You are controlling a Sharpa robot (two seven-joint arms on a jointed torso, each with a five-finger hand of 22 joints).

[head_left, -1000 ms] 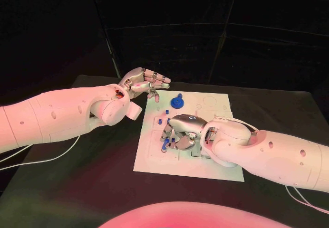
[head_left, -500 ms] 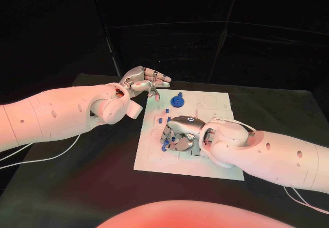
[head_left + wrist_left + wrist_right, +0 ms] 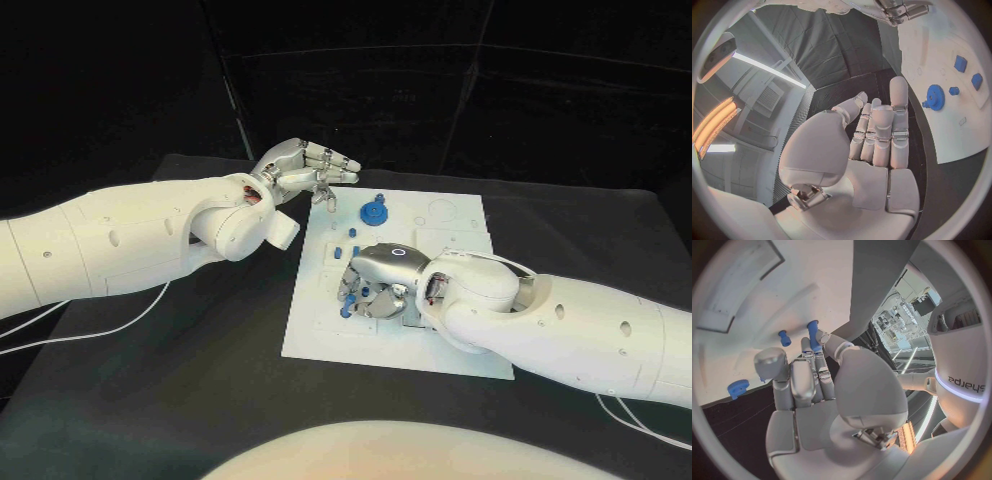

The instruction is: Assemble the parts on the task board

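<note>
My right hand (image 3: 378,283) hangs over the near-left part of the task board (image 3: 459,352), fingers curled down around a blue peg (image 3: 812,335) pinched at their tips, its long axis along my fingers. My left hand (image 3: 303,172) waits off the board's far-left corner, fingers together and holding nothing, with the blue gear (image 3: 374,212) just beside it.

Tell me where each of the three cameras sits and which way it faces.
Head view: on the robot's head, looking down at the task board; both white arms reach in, left robot hand raised beside the board, right robot hand above it.
Left wrist view: behind the left robot hand, facing along its fingers; the board's edge and the blue gear lie beyond.
Right wrist view: behind the right robot hand, facing the board, a blue peg at its fingertips.
Shared: all three show the board and the gear.
</note>
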